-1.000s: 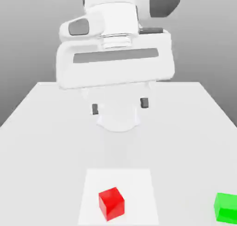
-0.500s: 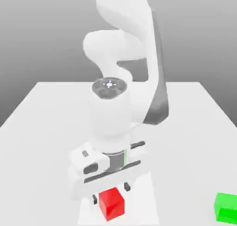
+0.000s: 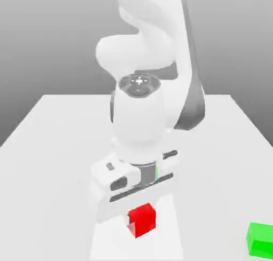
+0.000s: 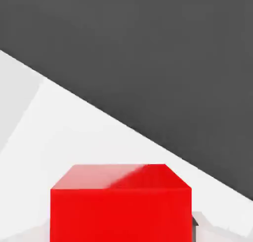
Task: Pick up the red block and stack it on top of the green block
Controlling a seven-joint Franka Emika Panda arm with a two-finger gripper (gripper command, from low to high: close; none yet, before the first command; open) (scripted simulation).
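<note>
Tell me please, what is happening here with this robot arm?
The gripper of the robot arm holds the red block between its fingers, above or near the white patch. The green block sits apart, toward the exterior view's right. The red block is not yet stacked on it.

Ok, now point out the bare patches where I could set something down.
Bare tabletop lies between the white square and the green block, and more stretches off the square's other side, toward the exterior view's left. It is crowded at the red block, with the gripper right over it.
</note>
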